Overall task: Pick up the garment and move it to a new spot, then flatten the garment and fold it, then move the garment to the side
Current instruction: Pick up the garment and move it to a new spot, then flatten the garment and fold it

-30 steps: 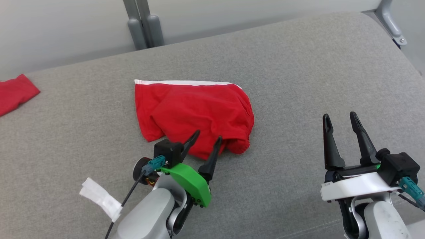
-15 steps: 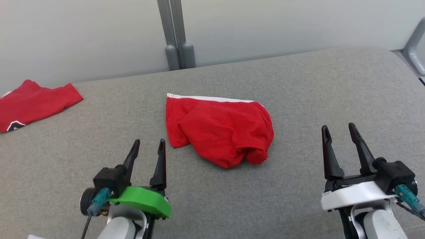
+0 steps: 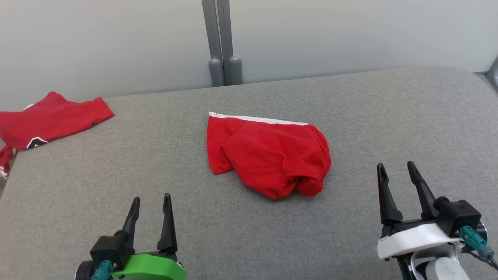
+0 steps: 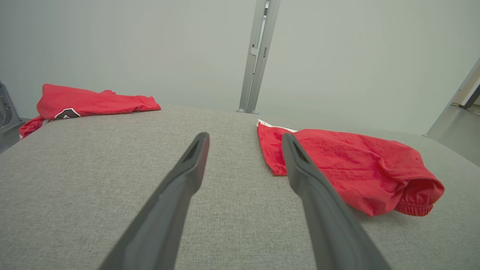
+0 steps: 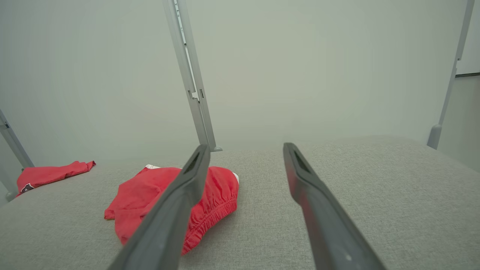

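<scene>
Red garment (image 3: 268,155) sits roughly mid-cushion in the head view, crumpled into a lump, with a white stripe along its far edge and an elastic hem bunched at the near right. Grey cushion (image 3: 350,109) under it is woven fabric. Left gripper (image 3: 151,197) is at lower left, fingers spread, nothing between them, well short of the garment. Right gripper (image 3: 395,165) is at lower right, also spread and empty, near the garment's right end but not touching it. Other red cloth (image 3: 50,118) lies at the far left edge of the cushion, partly draped over the side, well apart from the garment. Grey post (image 3: 221,39) stands behind the cushion against a pale wall (image 3: 350,35).

Left wrist view: left gripper (image 4: 245,135) has both fingers apart and holds nothing. The garment (image 4: 348,168) lies ahead and to the right of the fingers, with its elastic hem at the right end. The other red cloth (image 4: 93,105) is at the far left edge and shows a dark-and-white patch.

Right wrist view: right gripper (image 5: 246,146) is spread and empty, above bare cushion. The garment (image 5: 138,195) lies to the left, partly hidden behind the left finger. The other red cloth (image 5: 52,172) is far left.
</scene>
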